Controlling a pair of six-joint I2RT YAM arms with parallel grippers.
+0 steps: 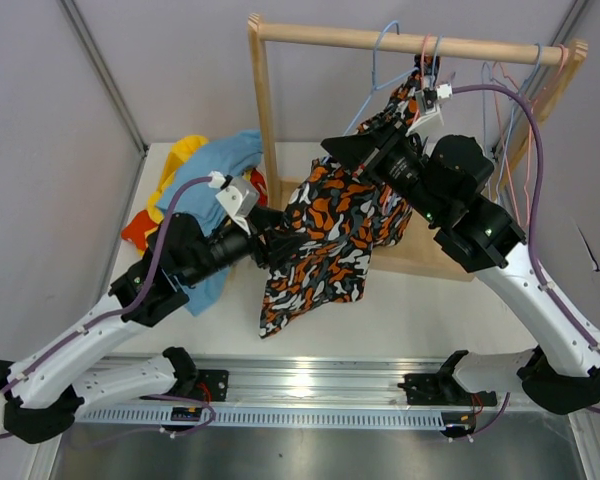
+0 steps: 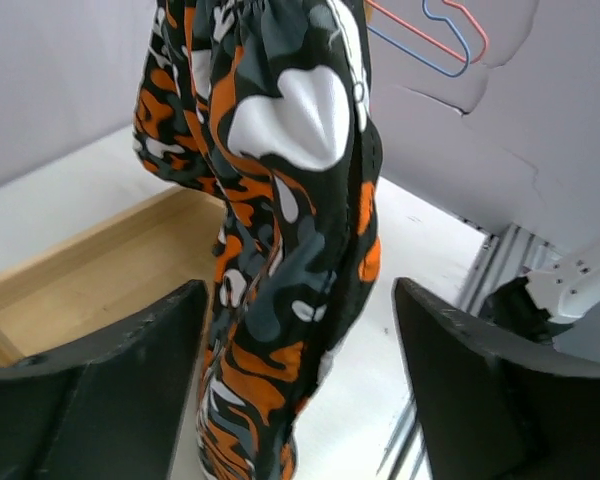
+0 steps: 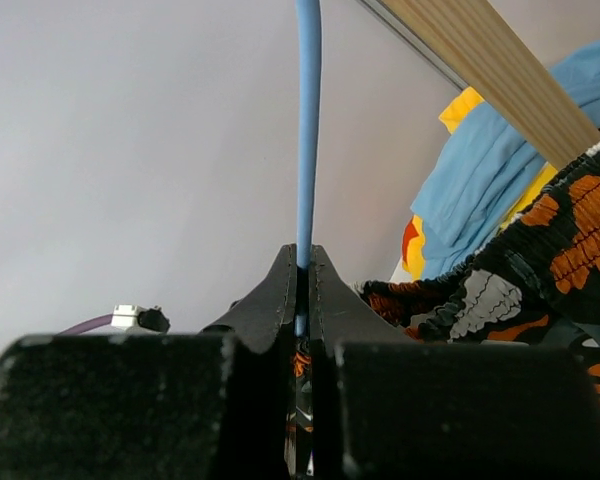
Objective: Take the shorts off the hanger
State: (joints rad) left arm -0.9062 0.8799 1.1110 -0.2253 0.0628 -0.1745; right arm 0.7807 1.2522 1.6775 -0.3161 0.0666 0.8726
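Black, orange and white blotch-print shorts (image 2: 280, 200) hang down between the wide-apart black fingers (image 2: 130, 370) of the left hand (image 2: 300, 295), with one finger just beside the fabric. A pale wooden base (image 2: 90, 280) lies on the white counter (image 2: 420, 240) behind them. Red and blue wire hangers (image 2: 467, 55) show against the wall above.

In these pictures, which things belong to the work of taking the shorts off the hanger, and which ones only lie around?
Belong to the job:
printed shorts; blue hanger, pinched by the shut right gripper; left gripper, open around the shorts' lower part.

Only lying about:
pile of plain shorts, off any hanger; empty hangers on the wooden rack.
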